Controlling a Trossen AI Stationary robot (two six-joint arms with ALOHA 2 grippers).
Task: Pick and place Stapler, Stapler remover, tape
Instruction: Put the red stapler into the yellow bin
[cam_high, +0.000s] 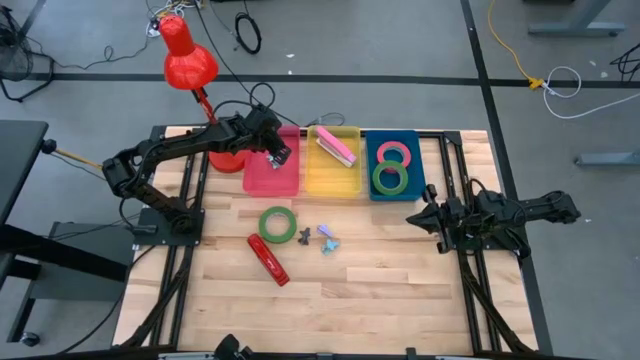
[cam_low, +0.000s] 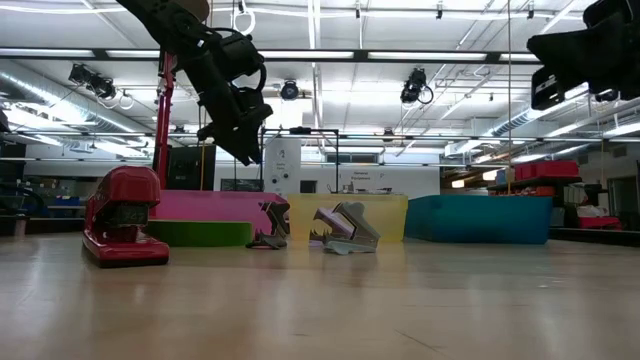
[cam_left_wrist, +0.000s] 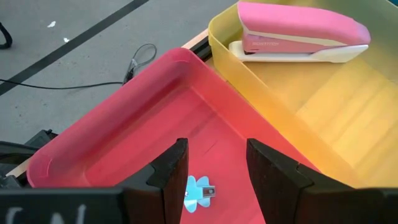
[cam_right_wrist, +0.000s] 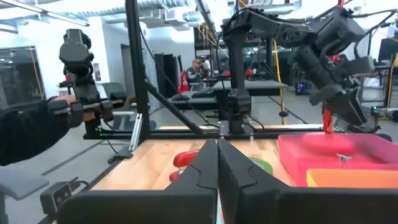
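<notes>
Red stapler (cam_low: 124, 217) lies nearest; left hand (cam_high: 275, 153), fingers apart, hovers over the pink tray (cam_high: 255, 178); right hand (cam_high: 420, 217) is pressed together.

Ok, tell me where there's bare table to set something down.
Bare wood lies along the near edge of the table, below the red stapler. Crowded: green tape ring, three staple removers and the three bins behind them.

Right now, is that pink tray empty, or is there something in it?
Not empty. One small light-blue staple remover lies on the floor of the pink tray, seen between the open fingers of the left gripper above it.
</notes>
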